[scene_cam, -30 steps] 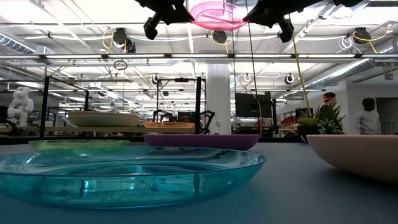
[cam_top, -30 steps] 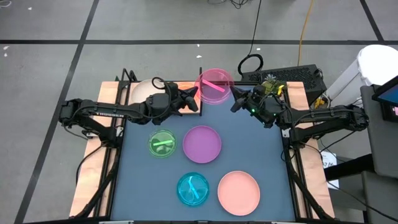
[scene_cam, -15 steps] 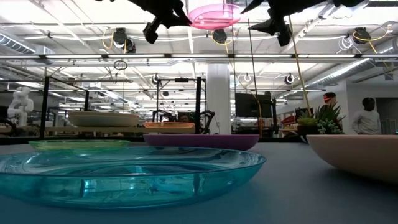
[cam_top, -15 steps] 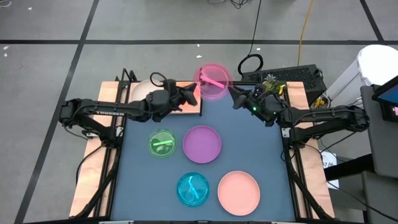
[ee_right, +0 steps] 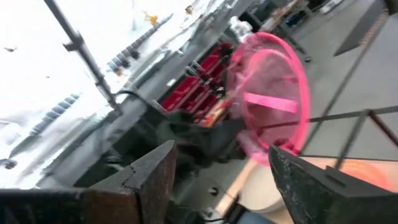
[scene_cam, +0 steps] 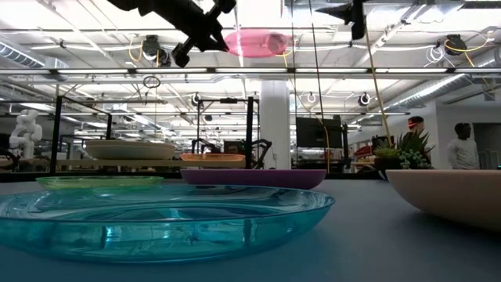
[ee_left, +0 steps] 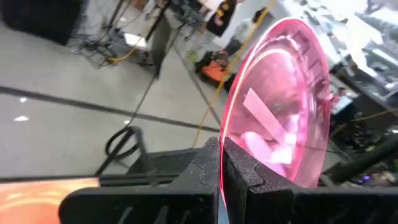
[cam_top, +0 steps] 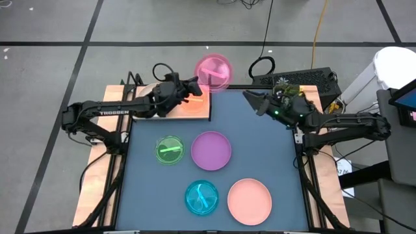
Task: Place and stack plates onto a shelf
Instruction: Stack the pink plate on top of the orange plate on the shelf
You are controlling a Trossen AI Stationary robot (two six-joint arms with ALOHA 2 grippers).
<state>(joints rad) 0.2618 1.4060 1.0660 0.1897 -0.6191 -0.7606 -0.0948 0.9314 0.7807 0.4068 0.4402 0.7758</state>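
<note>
**Ana:** Magenta, round, see-through plastic: the small magenta plate [cam_top: 214,71] hangs above the far end of the light wooden shelf [cam_top: 203,114] in the high view, its rim pinched by the left gripper [cam_top: 196,88]. The right gripper [cam_top: 250,97] sits apart from it over the dark blue tabletop [cam_top: 260,156], fingers spread and holding nothing.

**Ben:** And the rest?

**Ana:** An orange plate [cam_top: 194,106] and a cream plate [cam_top: 151,95] lie on the shelf. On the tabletop are the small green plate [cam_top: 169,150], the large purple plate [cam_top: 211,150], the small teal plate [cam_top: 201,197] and the large salmon-pink plate [cam_top: 249,200].

**Ben:** From table height?

**Ana:** The magenta plate [scene_cam: 257,42] is high in the air, held nearly level at one edge by the left gripper [scene_cam: 215,28]. The teal plate [scene_cam: 164,219] fills the foreground; two people [scene_cam: 462,146] stand far behind.

**Ben:** Left wrist camera?

**Ana:** Its dark fingers [ee_left: 208,167] press together on the magenta plate's [ee_left: 280,106] rim.

**Ben:** Right wrist?

**Ana:** Its fingers [ee_right: 301,186] stand wide apart, with the magenta plate [ee_right: 273,102] farther off, gripped by the other arm.
</note>
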